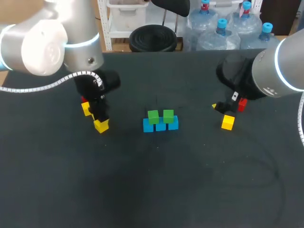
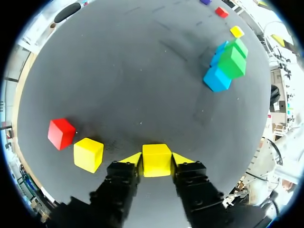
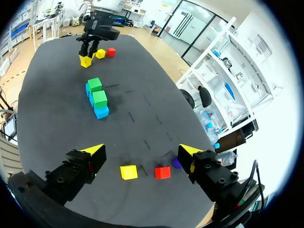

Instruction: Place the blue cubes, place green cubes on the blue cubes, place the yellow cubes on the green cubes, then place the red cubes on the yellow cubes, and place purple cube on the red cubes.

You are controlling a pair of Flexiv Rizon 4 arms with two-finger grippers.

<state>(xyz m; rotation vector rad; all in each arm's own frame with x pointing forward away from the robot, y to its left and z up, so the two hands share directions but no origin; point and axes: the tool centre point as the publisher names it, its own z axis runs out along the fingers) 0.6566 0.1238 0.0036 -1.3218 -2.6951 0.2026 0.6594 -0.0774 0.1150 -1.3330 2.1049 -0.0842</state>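
Observation:
My left gripper [image 2: 156, 160] is shut on a yellow cube [image 2: 156, 160] [image 1: 101, 125] that rests on the table, with a yellow fingertip against each side. Beside it lie a second yellow cube [image 2: 88, 154] [image 1: 86, 109] and a red cube [image 2: 61, 133]. At the table's middle, a row of three blue cubes [image 1: 160, 126] carries two green cubes [image 1: 153, 116] [image 1: 168, 115]. My right gripper [image 3: 141, 152] stands open above the table at the right. Under and ahead of it lie a yellow cube [image 3: 128, 172] [image 1: 228, 122], a red cube [image 3: 162, 172] [image 1: 242, 104] and a purple cube [image 3: 176, 163].
The black table [image 1: 156, 180] has wide free room in front of the blue row and between the row and each arm. Its far edge runs just behind both arms.

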